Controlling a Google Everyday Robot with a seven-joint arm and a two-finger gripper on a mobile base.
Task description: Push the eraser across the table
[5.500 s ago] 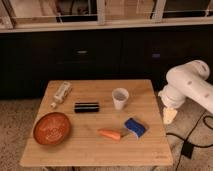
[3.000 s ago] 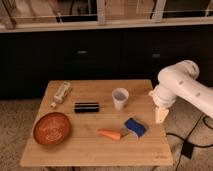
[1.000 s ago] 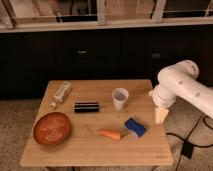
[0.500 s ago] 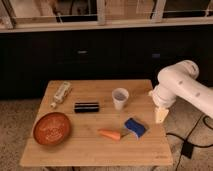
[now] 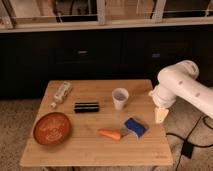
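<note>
The eraser (image 5: 86, 107) is a small flat black bar lying on the light wooden table (image 5: 95, 145), left of centre, between a clear bottle and a paper cup. My gripper (image 5: 160, 115) hangs from the white arm (image 5: 179, 87) at the table's right edge, pointing down. It is far to the right of the eraser, with the cup between them, and touches nothing on the table.
A white paper cup (image 5: 120, 98) stands near the middle. A clear bottle (image 5: 61, 93) lies at the back left. A red-orange bowl (image 5: 51, 128) sits front left. A carrot (image 5: 109, 134) and a blue pad with a yellow edge (image 5: 135, 127) lie front right. Dark cabinets stand behind.
Since 5.5 s ago the arm has moved left, towards the table's right edge. Over the last second nothing has visibly moved.
</note>
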